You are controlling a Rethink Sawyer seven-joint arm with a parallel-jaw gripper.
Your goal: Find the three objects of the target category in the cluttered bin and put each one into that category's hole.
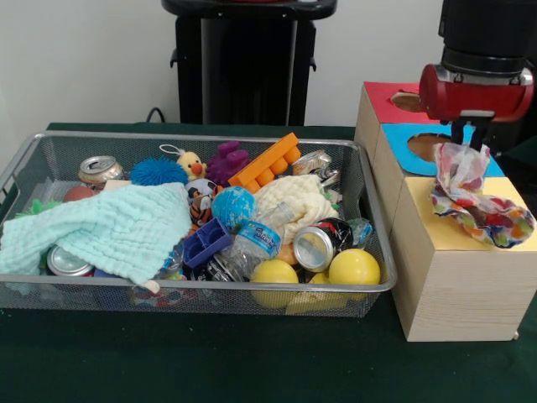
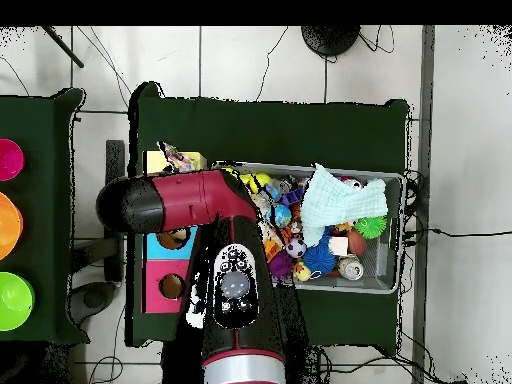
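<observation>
My gripper (image 1: 471, 139) hangs over the wooden sorting box (image 1: 445, 285), shut on the top of a multicoloured dotted cloth (image 1: 477, 207). The cloth's lower end droops onto the yellow top (image 1: 436, 220), just past the blue top's hole (image 1: 424, 147). The red top (image 1: 388, 102) lies furthest back. In the overhead view the arm (image 2: 190, 200) covers the gripper, and only the dotted cloth (image 2: 181, 157) peeks out by the yellow section (image 2: 154, 161). A mint-green cloth (image 1: 109, 227) and a cream cloth (image 1: 295, 200) lie in the wire bin (image 1: 210, 285).
The bin also holds drink cans (image 1: 315, 248), yellow balls (image 1: 354, 267), a plastic bottle (image 1: 256, 239), an orange brick (image 1: 265, 163), a blue spiky ball (image 1: 157, 172) and small toys. Coloured bowls (image 2: 10, 225) sit on a separate table at the overhead view's left edge.
</observation>
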